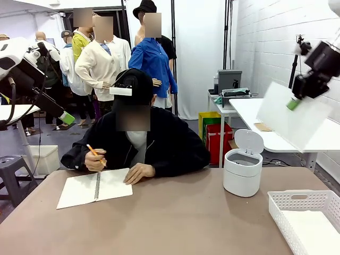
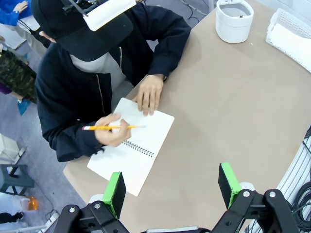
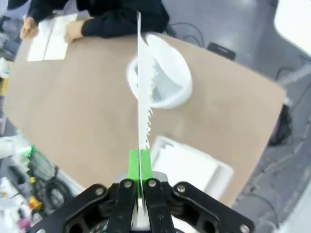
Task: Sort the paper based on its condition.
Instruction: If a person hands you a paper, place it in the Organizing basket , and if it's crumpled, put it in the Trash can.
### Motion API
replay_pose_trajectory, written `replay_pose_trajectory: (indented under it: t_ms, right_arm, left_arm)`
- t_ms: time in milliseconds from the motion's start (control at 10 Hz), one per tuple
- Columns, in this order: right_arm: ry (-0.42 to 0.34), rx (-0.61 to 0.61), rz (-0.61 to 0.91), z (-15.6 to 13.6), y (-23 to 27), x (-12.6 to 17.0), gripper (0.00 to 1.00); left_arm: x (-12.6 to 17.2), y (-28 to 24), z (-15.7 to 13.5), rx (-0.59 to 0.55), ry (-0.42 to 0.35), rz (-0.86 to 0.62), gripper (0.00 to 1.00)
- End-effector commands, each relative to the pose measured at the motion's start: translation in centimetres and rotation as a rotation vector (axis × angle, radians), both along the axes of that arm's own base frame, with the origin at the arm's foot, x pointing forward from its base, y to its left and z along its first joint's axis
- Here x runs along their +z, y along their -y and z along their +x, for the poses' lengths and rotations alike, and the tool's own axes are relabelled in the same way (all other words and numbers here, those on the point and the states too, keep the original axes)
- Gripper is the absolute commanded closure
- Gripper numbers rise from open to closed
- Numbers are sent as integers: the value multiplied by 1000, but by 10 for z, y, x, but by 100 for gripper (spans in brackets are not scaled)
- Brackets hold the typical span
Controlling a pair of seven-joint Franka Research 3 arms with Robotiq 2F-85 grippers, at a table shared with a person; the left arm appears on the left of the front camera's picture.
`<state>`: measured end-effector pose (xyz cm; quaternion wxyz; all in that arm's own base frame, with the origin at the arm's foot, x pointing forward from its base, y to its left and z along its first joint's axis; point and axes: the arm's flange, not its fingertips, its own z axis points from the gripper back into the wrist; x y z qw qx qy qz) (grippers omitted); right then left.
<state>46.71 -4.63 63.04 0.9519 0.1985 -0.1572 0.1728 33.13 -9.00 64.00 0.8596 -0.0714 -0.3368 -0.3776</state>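
Observation:
High at the right, above the table, my right gripper is shut on one sheet of paper, which hangs tilted in the air. The right wrist view looks along that paper edge-on. Its ragged torn edge rises from the closed green pads of the gripper, over the white bin and basket below. My left gripper is raised at the far left, off the table. Seen from the left wrist, this gripper is open and holds nothing, high above the notebook.
A person at the far side writes with a pencil in an open spiral notebook. A white bin with its lid up stands right of centre. A white slotted basket sits at the near right corner.

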Motion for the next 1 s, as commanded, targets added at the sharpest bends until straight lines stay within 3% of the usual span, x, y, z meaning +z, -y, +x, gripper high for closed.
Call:
replay_pose_trajectory:
  t_ms: [0, 400, 600, 700, 800, 900]
  right_arm:
    - [-49, -113, -20, -34, 12, -28, 100]
    - [-215, -287, -60, -95, 28, -62, 100]
    - [-281, -254, -75, -115, 31, -68, 100]
    - [-326, -243, -76, -109, 36, -69, 100]
    - [-243, -257, -59, -106, 32, -67, 100]
    - [-243, -257, -59, -106, 32, -67, 100]
  left_arm:
    - [-1, 0, -1, 6, -3, 9, 0]
    - [-1, 0, -1, 6, -3, 9, 0]
    - [-1, 0, -1, 6, -3, 9, 0]
    - [-1, 0, -1, 6, -3, 9, 0]
    - [-1, 0, -1, 6, -3, 9, 0]
    - [-1, 0, -1, 6, -3, 9, 0]
